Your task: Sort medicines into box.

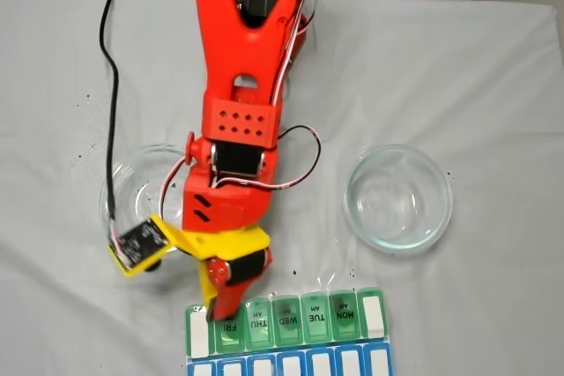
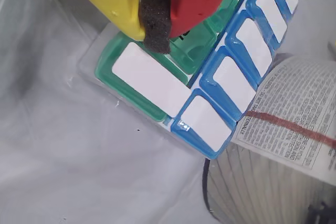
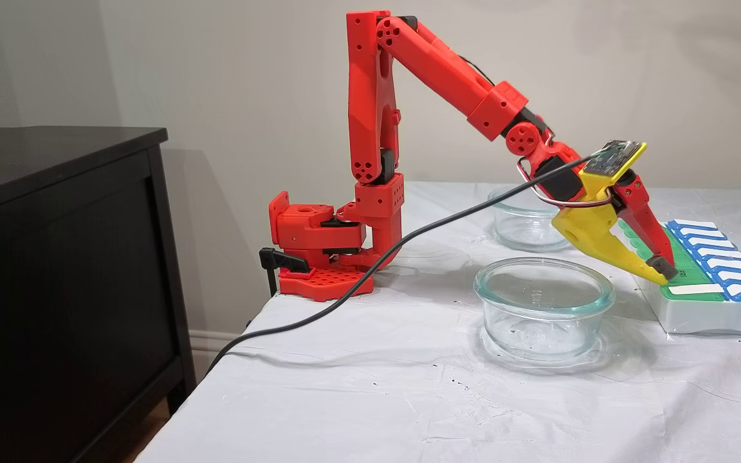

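The box (image 1: pixel 345 318) is a flat pill organizer with a row of green day lids and a row of blue lids, lying at the near table edge in a fixed view. My gripper (image 1: pixel 217 309) has a yellow and a red finger. It points down with its tips on the green FRI lid near the left end of the box. In the wrist view the gripper (image 2: pixel 155 22) is shut, a dark foam pad (image 2: pixel 153 9) squeezed between its fingers, over the box (image 2: pixel 152 80). From the side, the gripper (image 3: pixel 663 270) touches the top of the box (image 3: pixel 711 318). The medicines are out of view.
Two clear glass bowls stand behind the box, one (image 1: pixel 132 184) partly under the arm and one (image 1: pixel 398 198) to the right. A black cable (image 1: pixel 110 59) runs across the white cloth. A clear ribbed container with a printed label (image 2: pixel 294 124) lies beside the box. A black cabinet (image 3: pixel 55 257) stands off the table.
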{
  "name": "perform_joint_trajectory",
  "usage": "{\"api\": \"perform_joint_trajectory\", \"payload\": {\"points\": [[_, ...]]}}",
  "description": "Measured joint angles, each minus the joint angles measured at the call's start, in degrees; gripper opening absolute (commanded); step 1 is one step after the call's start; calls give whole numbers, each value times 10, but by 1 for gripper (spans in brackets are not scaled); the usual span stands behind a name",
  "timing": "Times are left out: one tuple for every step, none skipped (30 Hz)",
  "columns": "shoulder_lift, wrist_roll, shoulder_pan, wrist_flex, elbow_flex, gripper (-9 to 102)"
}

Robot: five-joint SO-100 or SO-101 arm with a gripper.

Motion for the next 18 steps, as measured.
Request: {"api": "perform_joint_trajectory", "payload": {"points": [[-11, -25, -1, -4, -5, 0], [-18, -47, -1, -7, -9, 0], [-25, -67, -1, -11, -11, 0], [-33, -93, -1, -17, -12, 0], [-37, -110, -1, -20, -12, 0], [-42, -133, -1, -26, -11, 0], [-43, -156, -1, -32, -7, 0], [-43, -171, -1, -35, -3, 0], [-43, -190, -1, -42, 5, 0], [-43, -210, -1, -51, 12, 0], [-43, -223, -1, -54, 18, 0], [-43, -242, -1, -55, 27, 0], [-43, -261, -1, -55, 35, 0], [-43, -279, -1, -55, 43, 0], [-43, -298, -1, -55, 50, 0], [-43, -309, 1, -55, 54, 0], [-43, -325, 3, -55, 59, 0], [-42, -343, 5, -55, 64, 0]]}}
